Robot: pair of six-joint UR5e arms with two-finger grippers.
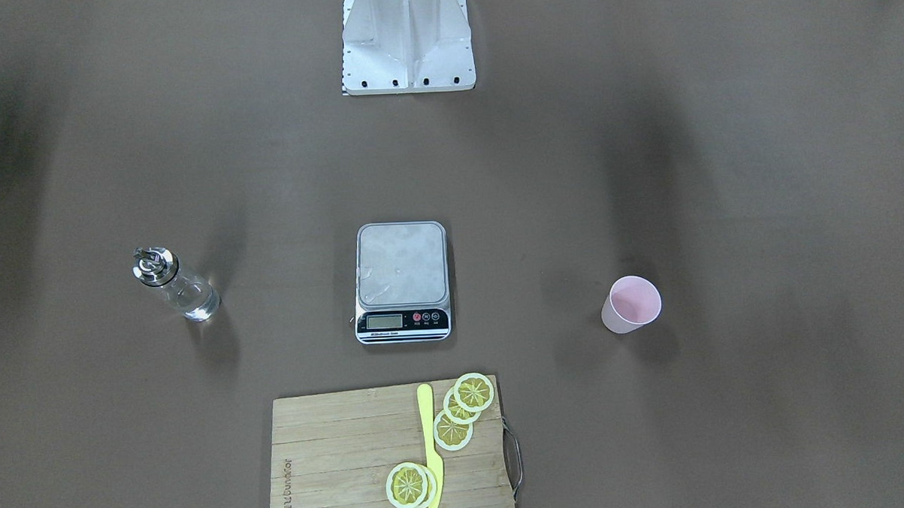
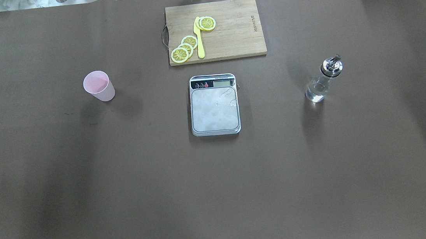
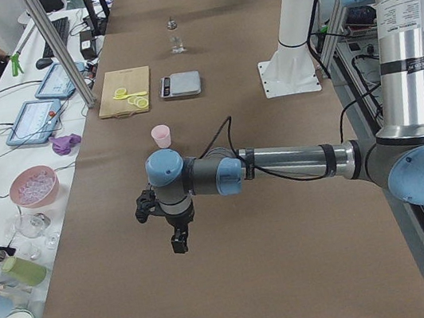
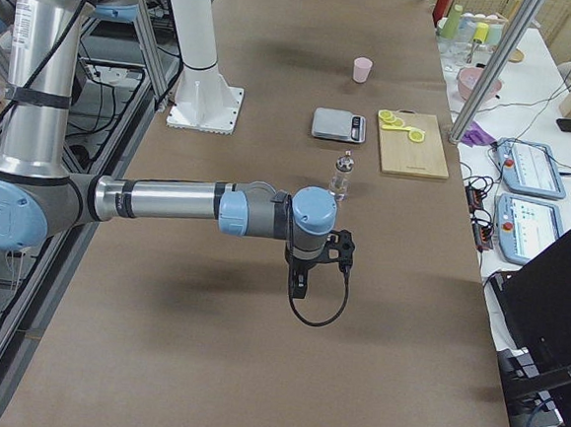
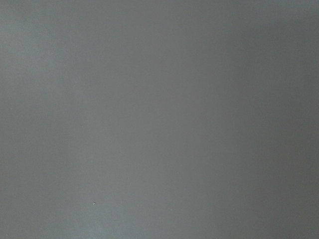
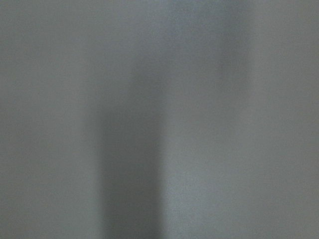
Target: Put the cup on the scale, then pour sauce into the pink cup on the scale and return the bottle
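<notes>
Taken from the overhead view with the scale (image 2: 214,105) as the dial's centre, the cup (image 2: 98,86) is set upright between 9 and 10 o'clock and the bottle (image 2: 322,81) at about 3 o'clock, each well apart from the scale, whose platform is bare. This layout is judged to give the cup to the left arm and the bottle to the right, with the scale reachable by both. The sauce (image 2: 315,93) is seen low in the bottle. The cutting board (image 2: 228,36) lies at 12 o'clock, out of the working line. The left gripper (image 3: 179,243) and right gripper (image 4: 297,289) are held above bare table (image 2: 86,186), nothing visibly in them; whether their jaws are parted cannot be told. Counted: one cup, one scale, one bottle, one board, one yellow knife (image 2: 199,38), five lemon slices (image 2: 180,54).
</notes>
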